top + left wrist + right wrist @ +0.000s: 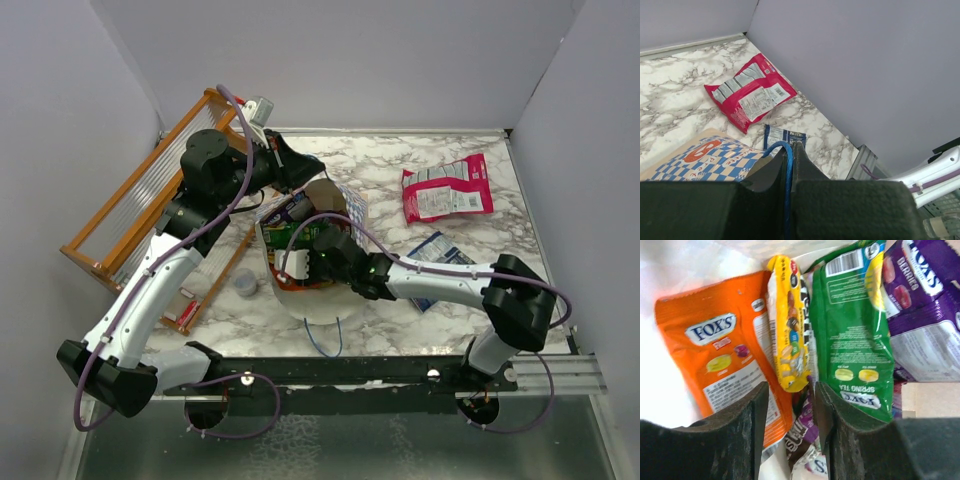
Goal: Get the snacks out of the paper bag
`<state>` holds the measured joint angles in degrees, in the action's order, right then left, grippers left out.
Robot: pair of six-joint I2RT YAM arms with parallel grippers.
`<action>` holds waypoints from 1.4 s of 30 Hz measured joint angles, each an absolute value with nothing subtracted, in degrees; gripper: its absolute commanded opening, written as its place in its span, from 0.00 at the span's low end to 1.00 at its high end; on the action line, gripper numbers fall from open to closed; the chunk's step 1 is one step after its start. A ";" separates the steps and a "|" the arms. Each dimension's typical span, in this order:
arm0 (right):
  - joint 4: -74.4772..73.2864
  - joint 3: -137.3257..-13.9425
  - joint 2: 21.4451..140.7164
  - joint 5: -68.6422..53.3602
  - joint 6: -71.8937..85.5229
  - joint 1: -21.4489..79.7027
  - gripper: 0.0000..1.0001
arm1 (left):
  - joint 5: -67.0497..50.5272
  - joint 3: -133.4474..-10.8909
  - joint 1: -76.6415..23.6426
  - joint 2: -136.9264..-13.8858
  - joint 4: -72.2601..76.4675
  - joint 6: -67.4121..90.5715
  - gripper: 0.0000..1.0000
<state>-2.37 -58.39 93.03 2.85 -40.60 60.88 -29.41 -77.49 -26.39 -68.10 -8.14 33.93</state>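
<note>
- The paper bag is stiff paper, blue-and-white checkered outside and plain cream inside. It sits on the marble-patterned table with its mouth facing up towards the overhead camera.
- It has two thin blue string handles. One handle is pinched in the left gripper, whose jaws are fully closed on the string at the bag's far rim. The other handle hangs loose in a loop off the near rim.
- The right gripper is down inside the bag. Its dark, matte fingers stand partway apart on either side of the lower end of the yellow bar. I cannot tell whether they press on it.
- Five glossy, crinkled snacks show inside the bag. An orange packet is flat against the cream wall. The narrow yellow bar stands next to it. There is also a green packet, a purple packet, and a brown-and-purple wrapper tucked beneath them.
- Two snacks lie flat on the table outside the bag. The pink-red pouch is well to the bag's right and further back. The blue packet is just right of the bag, partly under the right arm.
- One orange wooden rack with slatted sides stands left of the bag.
- One small grey cup sits beside the bag's near-left corner.
</note>
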 measured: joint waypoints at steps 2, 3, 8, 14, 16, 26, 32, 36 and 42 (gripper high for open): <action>0.34 -57.95 93.73 3.51 -41.30 60.53 0.41 | -29.56 -77.47 -26.39 -68.10 -8.05 34.02 0.00; 1.93 -57.95 94.24 3.70 -41.74 60.23 0.41 | -29.61 -77.36 -26.39 -68.10 -7.88 34.09 0.00; 7.35 -57.36 95.79 3.57 -42.81 59.27 0.44 | -30.09 -76.25 -26.39 -67.96 -6.96 34.24 0.00; 13.50 -53.34 96.88 3.31 -43.83 58.26 0.49 | -30.17 -76.25 -26.39 -67.92 -6.92 34.20 0.00; 14.33 -53.28 97.93 3.11 -43.99 58.02 0.51 | -30.17 -76.25 -26.39 -67.92 -6.92 34.20 0.00; 15.51 -52.53 97.80 -1.50 -44.25 58.00 0.65 | -30.20 -76.25 -26.39 -67.92 -6.92 34.20 0.00; 16.84 -51.75 98.02 -2.83 -44.23 57.89 0.65 | -30.26 -76.25 -26.39 -67.92 -6.94 34.20 0.00; 18.85 -53.04 101.10 -2.39 -44.23 57.71 0.62 | -30.44 -76.25 -26.39 -67.92 -6.94 34.20 0.00; 20.82 -54.41 104.38 -2.42 -44.23 57.25 0.39 | -30.44 -76.47 -26.65 -67.92 -7.31 34.17 0.00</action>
